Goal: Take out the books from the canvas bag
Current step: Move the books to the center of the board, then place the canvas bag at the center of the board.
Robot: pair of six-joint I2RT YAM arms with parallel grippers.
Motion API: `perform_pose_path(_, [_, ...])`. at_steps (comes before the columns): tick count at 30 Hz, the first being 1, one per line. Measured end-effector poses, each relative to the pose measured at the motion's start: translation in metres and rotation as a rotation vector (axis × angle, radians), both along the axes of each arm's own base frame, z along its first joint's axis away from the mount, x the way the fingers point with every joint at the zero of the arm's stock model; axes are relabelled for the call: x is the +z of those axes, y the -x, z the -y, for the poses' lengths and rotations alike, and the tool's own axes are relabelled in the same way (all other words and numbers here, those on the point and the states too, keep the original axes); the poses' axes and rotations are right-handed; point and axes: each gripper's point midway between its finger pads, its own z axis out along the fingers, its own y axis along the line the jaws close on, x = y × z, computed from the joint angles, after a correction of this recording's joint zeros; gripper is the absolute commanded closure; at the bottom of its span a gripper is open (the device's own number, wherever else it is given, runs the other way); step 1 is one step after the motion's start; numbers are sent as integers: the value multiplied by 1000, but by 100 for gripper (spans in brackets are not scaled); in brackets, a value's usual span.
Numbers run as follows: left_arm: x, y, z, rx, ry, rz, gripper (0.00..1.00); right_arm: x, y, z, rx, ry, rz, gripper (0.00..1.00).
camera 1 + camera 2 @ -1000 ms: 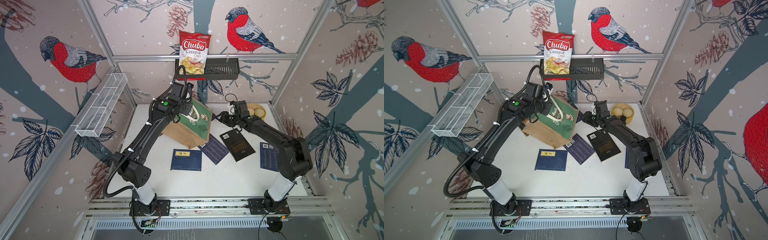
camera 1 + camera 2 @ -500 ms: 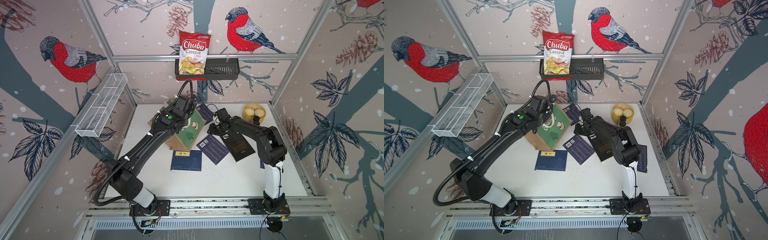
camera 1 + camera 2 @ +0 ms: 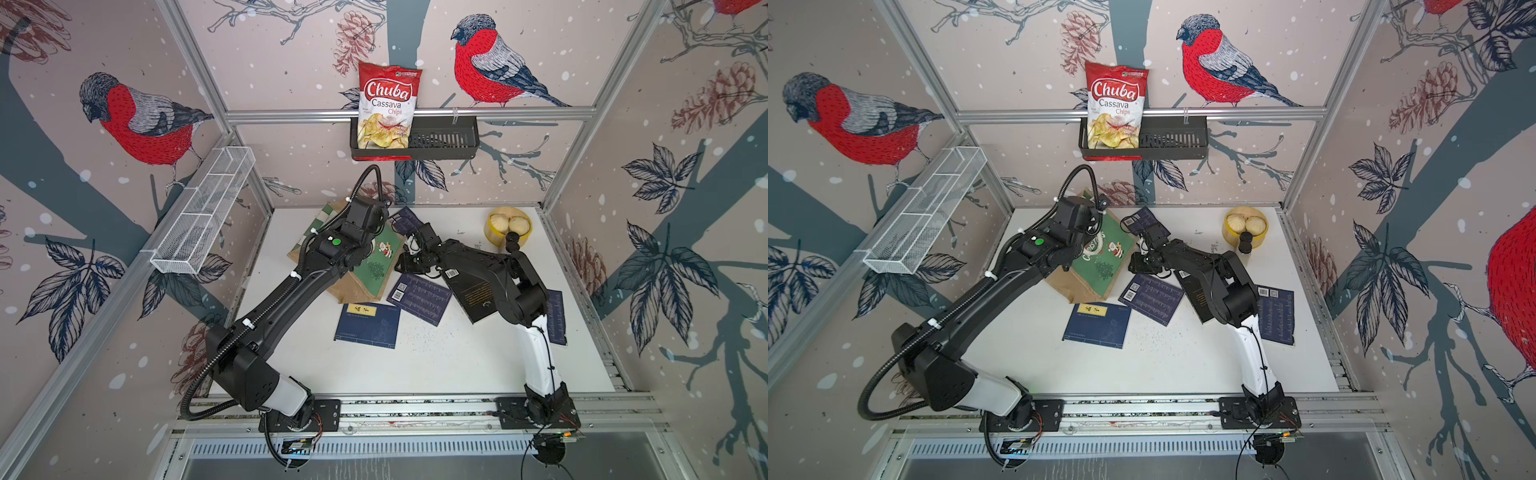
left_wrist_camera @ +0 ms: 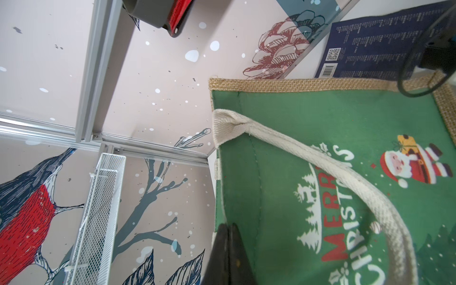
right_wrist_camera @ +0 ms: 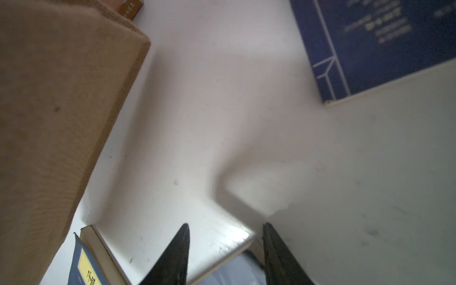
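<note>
At the left gripper (image 4: 228,225) we see two black fingers pressed flat together on the side edge of the canvas bag (image 4: 296,197), pinching its fabric near where a white handle (image 4: 296,148) is stitched on. The right gripper (image 5: 226,224) has its fingers partway apart, and we see nothing clamped between them. It hovers low over the white table (image 5: 246,123), close beside the bag's tan burlap wall.

In both top views the bag (image 3: 374,270) sits tipped at the back left of the table, under the left wrist. Its green printed panel faces up and a tan side wall is turned toward the front.

Five books lie outside it:
- A yellow-labelled navy book (image 3: 368,326) lies just in front of the bag.
- A navy book with barcodes (image 3: 419,293) lies to that one's right, below the right gripper.
- A black book (image 3: 473,299) is partly covered by the right arm.
- Another navy book (image 3: 1277,313) lies near the table's right edge.
- A fifth navy book (image 3: 405,220) lies at the back by the bag's upper corner. We cannot tell whether it touches the bag.

Further out:
- A yellow tub (image 3: 509,226) stands at the back right.
- A red chips bag (image 3: 388,110) sits in a black basket (image 3: 444,141) on the rear wall.
- A white wire basket (image 3: 203,216) hangs on the left wall.
</note>
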Motion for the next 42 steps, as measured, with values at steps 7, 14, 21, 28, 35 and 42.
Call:
perform_pose_path(7, [18, -6, -10, 30, 8, 41, 100, 9, -3, -5, 5, -15, 17, 61])
perform_pose_path(14, [17, -11, -12, 37, -22, 58, 100, -11, 34, 5, 58, 0, -12, 63])
perform_pose_path(21, [20, -14, -22, 67, -23, 74, 100, -11, 61, 19, 92, 33, -17, 65])
perform_pose_path(28, [23, -15, -19, 43, -20, 97, 100, -13, 108, 34, 168, 87, -40, 65])
perform_pose_path(35, [3, -22, 3, -37, 4, 69, 100, 14, 89, 87, -3, 65, -89, 63])
perform_pose_path(42, [-22, -26, 52, -129, 41, 48, 100, 88, 29, 113, -176, -72, 15, 61])
